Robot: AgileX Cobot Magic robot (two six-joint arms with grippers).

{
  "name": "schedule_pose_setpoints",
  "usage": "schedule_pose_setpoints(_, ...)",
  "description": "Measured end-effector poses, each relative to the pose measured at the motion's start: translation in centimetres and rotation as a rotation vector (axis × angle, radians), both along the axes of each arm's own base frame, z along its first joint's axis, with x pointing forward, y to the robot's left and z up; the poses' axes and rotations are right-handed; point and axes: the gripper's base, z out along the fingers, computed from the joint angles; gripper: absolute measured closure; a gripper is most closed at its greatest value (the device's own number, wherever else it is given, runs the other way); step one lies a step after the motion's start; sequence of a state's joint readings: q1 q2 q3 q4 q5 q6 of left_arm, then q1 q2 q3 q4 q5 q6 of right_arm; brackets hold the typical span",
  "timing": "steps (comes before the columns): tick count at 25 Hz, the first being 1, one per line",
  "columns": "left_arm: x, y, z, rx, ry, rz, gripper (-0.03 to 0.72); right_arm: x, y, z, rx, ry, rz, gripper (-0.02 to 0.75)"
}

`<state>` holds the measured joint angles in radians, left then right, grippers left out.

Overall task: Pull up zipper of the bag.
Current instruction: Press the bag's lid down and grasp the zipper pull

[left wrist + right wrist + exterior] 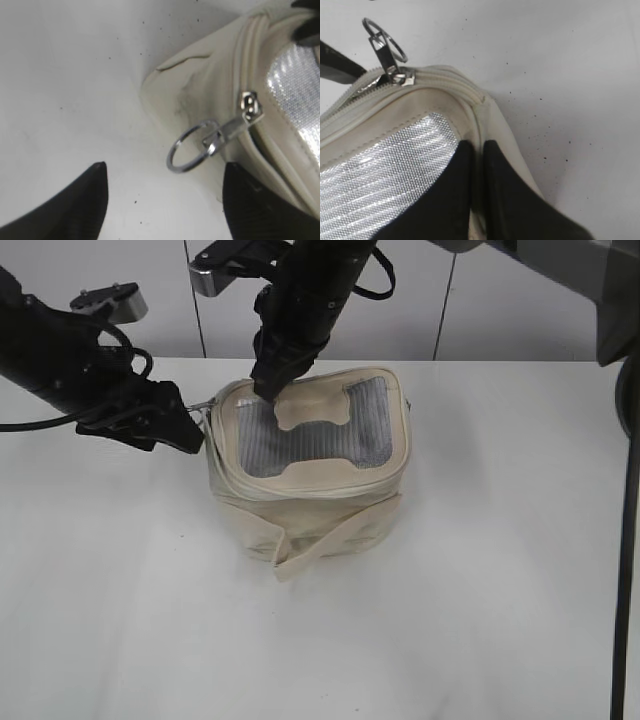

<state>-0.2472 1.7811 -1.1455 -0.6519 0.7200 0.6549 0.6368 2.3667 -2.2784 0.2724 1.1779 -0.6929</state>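
Nearest us, the bag (308,465) sits mid-desk (480,590), its strap (335,535) hanging down the front wall. At left, we see the left gripper (162,200) with fingers (75,200) spread, straddling the ring pull (187,148) of the zipper (250,106) at the lid's left corner, seemingly poised to pinch it. To its right, the right gripper (477,195) has its fingers (445,200) pressed together on the lid rim, probably bracing the bag against the coming pull.
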Motion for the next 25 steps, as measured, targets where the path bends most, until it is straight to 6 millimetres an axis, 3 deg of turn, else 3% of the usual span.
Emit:
schedule_pose_setpoints(9,1.2,-0.5,2.2,-0.010,-0.063,-0.063,0.312,0.0,0.0,0.0,0.000,-0.001,0.000,0.696)
schedule_pose_setpoints(13,1.1,-0.6,1.1,0.003,0.004,-0.102,0.387,0.0,0.0,0.0,0.000,-0.001,0.000,0.696)
schedule_pose_setpoints(19,1.2,-0.6,0.3,0.009,0.039,-0.114,0.678,0.0,0.0,0.0,0.000,-0.001,0.000,0.696)
schedule_pose_setpoints(25,0.9,-0.7,0.6,0.005,0.051,-0.127,0.692,0.0,0.0,0.0,-0.003,-0.002,0.000,0.696)
